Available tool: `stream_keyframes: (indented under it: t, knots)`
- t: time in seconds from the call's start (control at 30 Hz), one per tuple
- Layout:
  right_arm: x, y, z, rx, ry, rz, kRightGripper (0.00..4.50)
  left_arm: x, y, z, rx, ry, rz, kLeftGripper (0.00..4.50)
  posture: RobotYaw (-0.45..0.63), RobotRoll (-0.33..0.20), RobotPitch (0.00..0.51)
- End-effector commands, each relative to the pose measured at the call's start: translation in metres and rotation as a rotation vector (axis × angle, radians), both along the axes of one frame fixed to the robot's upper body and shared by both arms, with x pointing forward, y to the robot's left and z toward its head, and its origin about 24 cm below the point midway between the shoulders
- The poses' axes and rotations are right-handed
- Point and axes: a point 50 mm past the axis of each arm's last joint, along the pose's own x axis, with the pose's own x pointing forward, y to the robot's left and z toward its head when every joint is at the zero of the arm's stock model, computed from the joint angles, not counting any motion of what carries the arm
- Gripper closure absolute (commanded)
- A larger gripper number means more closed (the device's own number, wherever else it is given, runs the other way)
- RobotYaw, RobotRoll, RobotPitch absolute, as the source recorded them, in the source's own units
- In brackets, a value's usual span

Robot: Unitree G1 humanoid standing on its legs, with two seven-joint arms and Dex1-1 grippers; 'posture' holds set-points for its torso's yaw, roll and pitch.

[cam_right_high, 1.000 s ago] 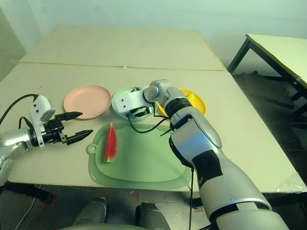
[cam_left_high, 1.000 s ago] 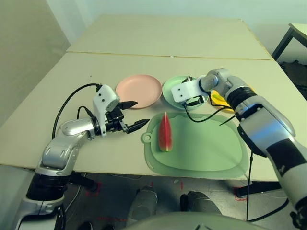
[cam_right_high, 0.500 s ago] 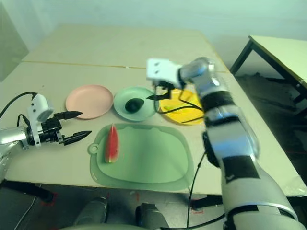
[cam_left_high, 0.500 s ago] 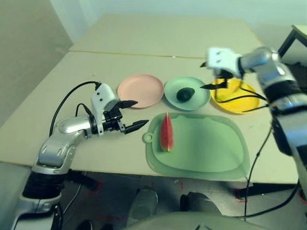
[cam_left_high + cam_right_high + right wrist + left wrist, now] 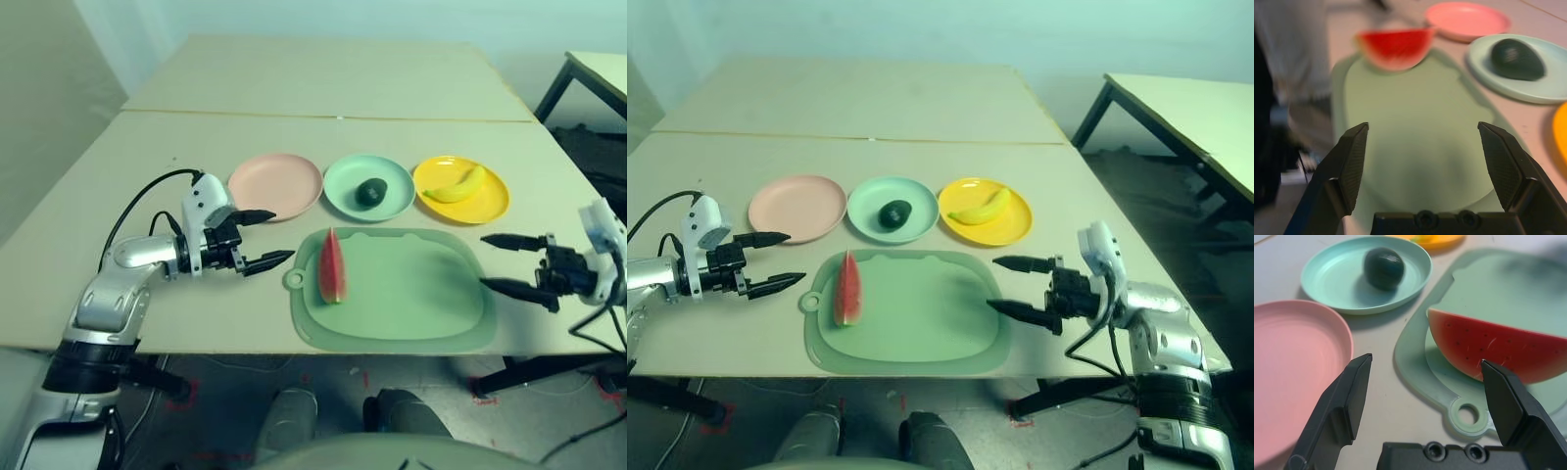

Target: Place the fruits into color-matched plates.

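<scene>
Red toy watermelon wedge (image 5: 332, 269) lies alone on the pale green mat (image 5: 411, 294).
Left gripper (image 5: 262, 238) gapes at its nine o'clock; right gripper (image 5: 502, 262) gapes, empty, at three.

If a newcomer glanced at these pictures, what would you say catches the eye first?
Probably the red watermelon wedge, standing on its rind at the left end of the pale green mat, the one fruit not yet on a plate. Behind the mat runs a row of plates: the pink plate bare, the mint green plate holding the avocado, the yellow plate holding the banana.
</scene>
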Motion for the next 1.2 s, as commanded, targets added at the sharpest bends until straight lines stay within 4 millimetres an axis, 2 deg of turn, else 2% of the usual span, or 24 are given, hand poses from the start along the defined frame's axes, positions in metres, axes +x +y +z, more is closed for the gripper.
stream_keyframes:
  t: [0.03,0.1,0.33,0.47,0.6,0.83,0.93,1.2]
  knots:
    - [-0.003,0.009,-0.005,-0.015,-0.066,0.087,0.03,0.005,-0.006,0.001,0.071,-0.011,-0.08,0.0,0.06,0.0,0.068]
    - [0.0,0.009,-0.007,-0.004,-0.072,0.084,0.03,0.009,-0.011,0.007,0.083,-0.031,-0.129,0.0,0.06,0.0,0.066]
    - [0.003,0.012,-0.009,0.017,-0.079,0.098,0.03,0.025,-0.039,0.047,0.177,-0.173,-0.471,0.0,0.04,0.0,0.054]
    - [0.004,0.013,-0.008,0.015,-0.095,0.103,0.03,0.026,-0.056,0.056,0.226,-0.186,-0.654,0.0,0.03,0.0,0.05]
    - [0.007,0.015,-0.007,0.023,-0.104,0.103,0.03,0.025,-0.067,0.053,0.322,-0.163,-0.809,0.0,0.02,0.0,0.045]
    - [0.01,0.015,-0.006,0.023,-0.108,0.092,0.03,0.032,-0.079,0.036,0.522,-0.155,-0.947,0.0,0.02,0.0,0.043]
    - [0.009,0.014,-0.008,0.019,-0.104,0.091,0.03,0.039,-0.084,0.031,0.606,-0.186,-0.991,0.0,0.01,0.0,0.041]
    - [0.007,0.014,-0.01,0.005,-0.104,0.088,0.03,0.048,-0.093,0.015,0.674,-0.214,-1.027,0.0,-0.01,0.0,0.038]
